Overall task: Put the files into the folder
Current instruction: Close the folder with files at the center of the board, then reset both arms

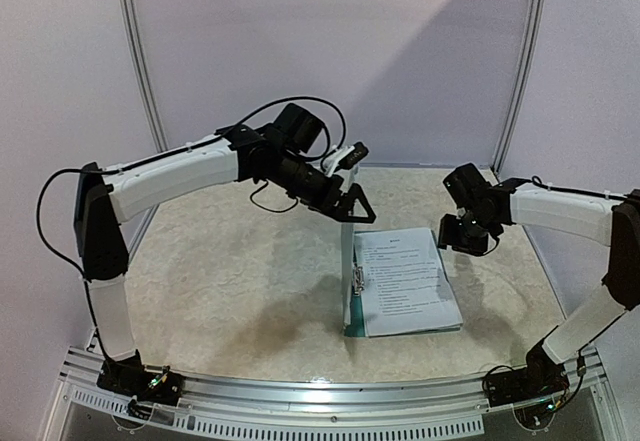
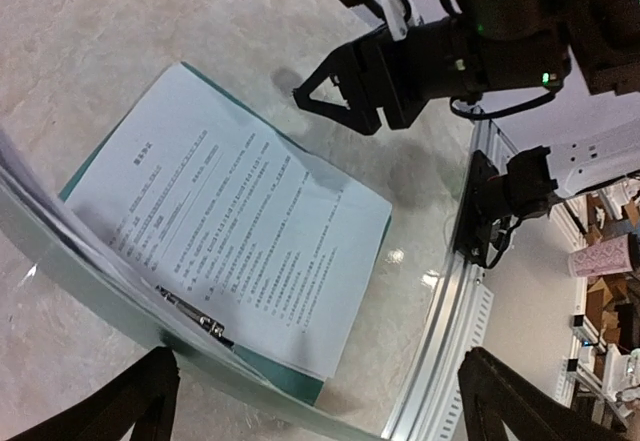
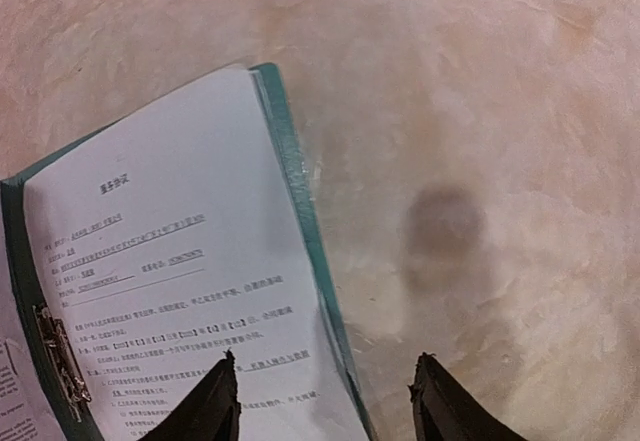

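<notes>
The folder lies flat on the table with the files on its lower leaf, its long axis running away from the arm bases and the silver clip on the spine side. The right gripper, jaws spread and holding nothing, hovers over the sheets' outer long edge, which passes beneath and between its fingers. Farther off, the left gripper, jaws spread wide and pinching nothing, straddles the cover standing on edge above the spine. This arm is the nearer to the cover, which would probably have to fall toward the right gripper to close.
</notes>
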Action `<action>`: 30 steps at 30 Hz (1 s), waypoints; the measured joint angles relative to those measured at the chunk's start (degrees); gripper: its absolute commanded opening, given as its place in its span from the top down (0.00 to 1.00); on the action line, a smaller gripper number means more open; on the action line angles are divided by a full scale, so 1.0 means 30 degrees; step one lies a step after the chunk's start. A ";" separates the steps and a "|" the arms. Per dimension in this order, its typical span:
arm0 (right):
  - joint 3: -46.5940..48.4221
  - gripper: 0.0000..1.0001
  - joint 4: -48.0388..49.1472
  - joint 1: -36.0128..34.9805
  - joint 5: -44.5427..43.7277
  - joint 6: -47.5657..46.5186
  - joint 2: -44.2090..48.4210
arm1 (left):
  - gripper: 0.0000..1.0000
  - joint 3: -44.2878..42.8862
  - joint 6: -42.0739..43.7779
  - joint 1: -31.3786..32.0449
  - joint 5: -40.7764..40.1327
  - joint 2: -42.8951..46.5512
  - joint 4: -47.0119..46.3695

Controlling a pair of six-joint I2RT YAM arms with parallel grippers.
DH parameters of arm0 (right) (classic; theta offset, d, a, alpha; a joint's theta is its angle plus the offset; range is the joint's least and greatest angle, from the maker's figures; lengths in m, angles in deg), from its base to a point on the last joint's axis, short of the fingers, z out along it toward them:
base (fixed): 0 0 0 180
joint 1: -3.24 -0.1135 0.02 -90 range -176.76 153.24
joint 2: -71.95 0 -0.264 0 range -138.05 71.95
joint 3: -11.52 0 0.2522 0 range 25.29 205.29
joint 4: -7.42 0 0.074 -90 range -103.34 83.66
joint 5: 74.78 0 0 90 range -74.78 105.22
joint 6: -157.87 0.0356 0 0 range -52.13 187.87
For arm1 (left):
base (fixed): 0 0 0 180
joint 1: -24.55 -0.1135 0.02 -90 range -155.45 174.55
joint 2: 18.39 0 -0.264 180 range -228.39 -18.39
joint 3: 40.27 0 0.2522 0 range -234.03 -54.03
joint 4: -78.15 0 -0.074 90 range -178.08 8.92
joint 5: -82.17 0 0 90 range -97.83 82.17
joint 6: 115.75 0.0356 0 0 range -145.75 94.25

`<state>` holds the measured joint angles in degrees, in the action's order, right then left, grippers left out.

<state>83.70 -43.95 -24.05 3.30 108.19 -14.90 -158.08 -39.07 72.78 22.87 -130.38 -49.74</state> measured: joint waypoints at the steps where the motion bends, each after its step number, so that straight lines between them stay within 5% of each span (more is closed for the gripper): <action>1: -0.0124 0.36 -0.0262 0.0248 -0.0036 -0.0029 0.0342 | 0.00 -0.0882 0.0095 0.0328 -0.0284 -0.0619 0.0197; 11: 0.0692 0.26 -0.3585 0.4058 -0.1588 -0.1035 0.5311 | 0.00 -1.0950 0.1967 0.4087 -0.3359 -0.7016 0.2943; 20: 0.3956 0.23 -0.6652 0.4364 -0.2769 -0.1836 0.7395 | 0.00 -1.4353 0.8633 0.9901 -0.8881 -0.4991 0.2448; 25: 0.4175 0.19 -0.7439 0.4371 -0.2499 -0.2113 0.7482 | 0.01 -1.3172 1.0608 1.0659 -1.1234 -0.2667 0.2062; 30: 0.3570 0.13 -0.6739 0.4371 -0.0204 -0.3060 0.7868 | 0.00 -0.5581 1.0936 0.9107 -1.3646 0.0765 0.1013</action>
<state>94.41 -64.16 -10.93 2.69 99.01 8.71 -174.82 -6.26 100.10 -18.07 -128.08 -46.70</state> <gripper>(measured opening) 0.829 0.995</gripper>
